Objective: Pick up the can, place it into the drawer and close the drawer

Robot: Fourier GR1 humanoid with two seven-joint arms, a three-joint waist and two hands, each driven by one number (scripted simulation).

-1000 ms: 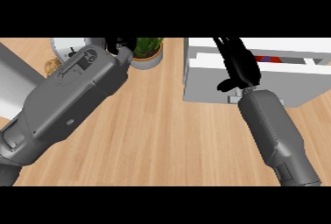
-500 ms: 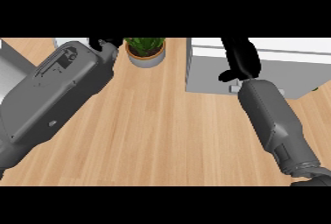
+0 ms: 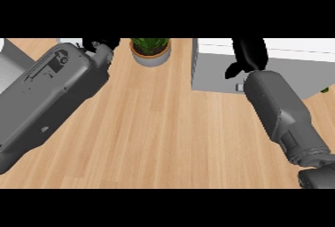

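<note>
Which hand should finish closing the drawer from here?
Right, most likely. The right hand is already against the white drawer front at the view's upper right. The left hand sits far across the counter, left of the potted plant.

Counter (image 3: 163,133): light wood planking, visible grain, matt. Drawer unit (image 3: 216,75) at 1 o'clock: smooth grey panels, white top, matt. Plant pot (image 3: 152,57) at 12 o'clock: smooth pale grey. Forearms: grey, smooth, matt. Right hand (image 3: 248,55): black, slight sheen.
</note>
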